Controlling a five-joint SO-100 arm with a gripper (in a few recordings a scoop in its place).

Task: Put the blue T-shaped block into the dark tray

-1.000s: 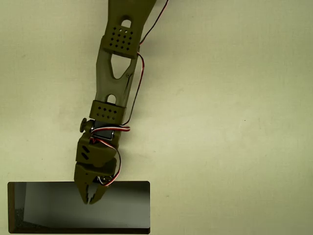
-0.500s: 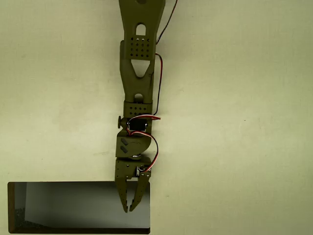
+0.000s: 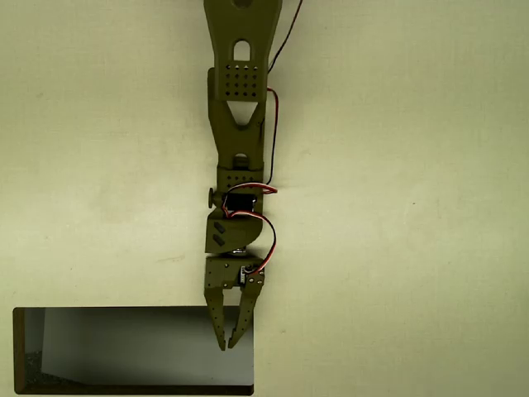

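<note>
Overhead view: your olive arm (image 3: 240, 124) reaches straight down the frame, red and black wires along its right side. The gripper (image 3: 229, 341) hangs over the right end of the dark tray (image 3: 132, 387), fingertips nearly meeting and nothing visible between them. No readable writing or labels on arm, tray, or table (image 3: 397, 207).

In the overhead view, the arm (image 3: 240, 124) runs out of frame at the top edge, its base unseen. The gripper (image 3: 229, 341) covers part of the dark tray (image 3: 124, 351), near its right end.
</note>
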